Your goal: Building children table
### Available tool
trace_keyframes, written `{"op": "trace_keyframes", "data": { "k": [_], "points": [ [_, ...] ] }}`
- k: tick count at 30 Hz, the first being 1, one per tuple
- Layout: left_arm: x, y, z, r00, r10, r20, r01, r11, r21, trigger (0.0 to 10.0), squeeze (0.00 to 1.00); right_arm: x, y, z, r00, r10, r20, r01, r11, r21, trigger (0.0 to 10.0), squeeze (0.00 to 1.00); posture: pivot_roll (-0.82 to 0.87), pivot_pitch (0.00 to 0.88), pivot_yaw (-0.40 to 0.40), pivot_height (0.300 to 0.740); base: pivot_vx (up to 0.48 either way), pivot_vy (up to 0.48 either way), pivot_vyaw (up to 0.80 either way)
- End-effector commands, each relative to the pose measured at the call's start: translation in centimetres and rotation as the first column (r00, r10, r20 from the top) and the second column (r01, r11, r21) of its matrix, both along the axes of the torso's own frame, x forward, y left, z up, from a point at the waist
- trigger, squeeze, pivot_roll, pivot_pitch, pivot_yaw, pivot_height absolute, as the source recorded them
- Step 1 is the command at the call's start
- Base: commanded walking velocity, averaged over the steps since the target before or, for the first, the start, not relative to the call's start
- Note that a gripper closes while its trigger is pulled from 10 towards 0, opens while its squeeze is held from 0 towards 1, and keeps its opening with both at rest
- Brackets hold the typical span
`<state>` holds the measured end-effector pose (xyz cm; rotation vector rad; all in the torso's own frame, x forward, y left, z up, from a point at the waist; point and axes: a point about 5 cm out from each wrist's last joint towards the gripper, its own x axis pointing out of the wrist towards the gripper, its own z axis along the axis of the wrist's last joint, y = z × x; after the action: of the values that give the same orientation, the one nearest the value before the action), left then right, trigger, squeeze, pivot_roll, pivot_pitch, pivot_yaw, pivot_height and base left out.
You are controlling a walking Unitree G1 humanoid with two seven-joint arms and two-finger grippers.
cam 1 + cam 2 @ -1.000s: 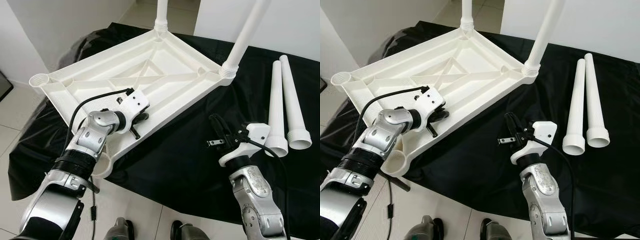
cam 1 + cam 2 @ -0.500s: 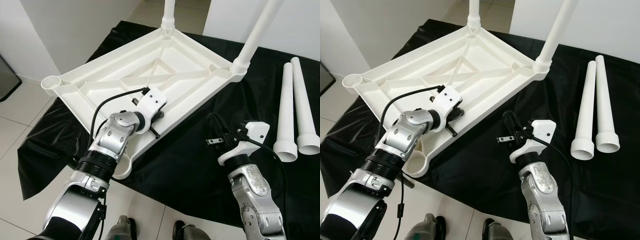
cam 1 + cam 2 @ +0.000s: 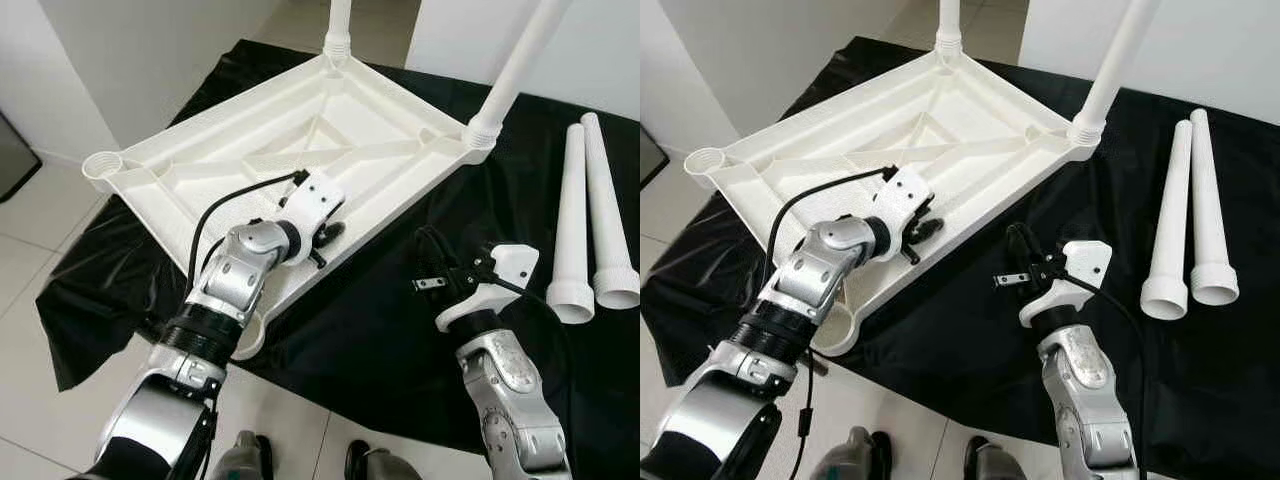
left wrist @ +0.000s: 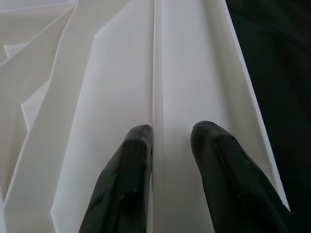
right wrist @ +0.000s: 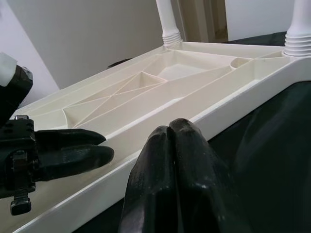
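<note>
1. The left gripper hovers over the channel inside the near rim of the upturned table top. In the left wrist view its two black fingers stand a little apart, astride a thin raised rib of the white plastic; they are held above it, not touching.
2. The right gripper hovers over the black cloth just beside that same rim, fingers pressed together and holding nothing.
3. Risk, as I judge it: the near corner socket juts past the cloth's edge, above the tiled floor. A push or lift from the left gripper could slide the top further off and tip it, and the two fitted legs would add leverage to that tilt.
4. A second risk: a grip on so thin a rib could slip, jolting the top against the right gripper close by.
5. The table top lies underside up, white, ribbed with diagonal braces, a round socket at each corner. Two far corners carry upright legs; the left corner socket and the near one stand empty.
6. Two loose legs lie side by side on the cloth, well apart to the right, flared ends toward the robot.
</note>
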<state>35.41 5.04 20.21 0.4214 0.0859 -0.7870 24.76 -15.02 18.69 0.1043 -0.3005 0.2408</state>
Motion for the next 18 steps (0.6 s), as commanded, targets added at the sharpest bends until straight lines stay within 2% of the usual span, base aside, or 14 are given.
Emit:
{"op": "trace_keyframes", "data": {
  "k": [1, 5, 9, 11, 12, 15, 18],
  "points": [
    [-0.2, -0.2, 0.7, 0.999, -0.013, 0.037, 0.013, 1.0, -0.012, 10.0, 0.0, -0.2, -0.1, 0.0, 1.0, -0.007, -0.001, 0.007, 1.0, 0.01, 10.0, 0.0, 0.01, 0.192, 0.03, 0.74, 0.0, 0.0, 0.0],
    [-0.2, 0.3, 1.7, 0.998, -0.02, 0.066, 0.021, 1.0, -0.015, 10.0, 0.0, -0.3, 0.0, 0.0, 1.0, -0.008, 0.003, 0.008, 1.0, 0.02, 10.0, 0.0, 0.01, 0.193, 0.031, 0.74, 0.0, 0.0, 0.0],
    [-0.5, 1.6, 2.7, 0.994, -0.051, 0.097, 0.051, 0.999, 0.001, 10.0, 0.0, -0.3, -0.1, 0.1, 1.0, -0.015, 0.006, 0.014, 1.0, 0.023, 10.0, 0.0, 0.0, 0.192, 0.031, 0.74, 0.0, 0.0, 0.0],
    [-0.5, 3.1, 3.3, 0.993, -0.046, 0.111, 0.046, 0.999, 0.006, 10.0, 0.0, -0.3, -0.3, 0.0, 1.0, -0.017, 0.004, 0.017, 1.0, 0.021, 10.0, 0.0, 0.01, 0.194, 0.027, 0.74, 0.0, 0.0, 0.0],
    [-0.5, 3.1, 3.3, 0.993, -0.046, 0.111, 0.046, 0.999, 0.006, 10.0, 0.0, -0.3, -0.3, 0.0, 1.0, -0.017, 0.004, 0.017, 1.0, 0.021, 10.0, 0.0, 0.01, 0.194, 0.027, 0.74, 0.0, 0.0, 0.0],
    [-0.6, 5.1, 3.7, 0.992, -0.039, 0.12, 0.036, 0.999, 0.033, 10.0, 0.0, -0.3, -0.5, -0.1, 1.0, -0.019, -0.001, 0.019, 1.0, 0.009, 10.0, 0.0, 0.01, 0.192, 0.022, 0.74, 0.0, 0.0, 0.0],
    [-0.6, 6.0, 3.7, 0.993, -0.026, 0.118, 0.019, 0.998, 0.054, 10.0, 0.0, -0.2, -0.6, -0.2, 1.0, -0.022, -0.003, 0.022, 1.0, -0.005, 10.0, 0.0, 0.02, 0.191, 0.018, 0.74, 0.0, 0.0, 0.0]
  ]
}}
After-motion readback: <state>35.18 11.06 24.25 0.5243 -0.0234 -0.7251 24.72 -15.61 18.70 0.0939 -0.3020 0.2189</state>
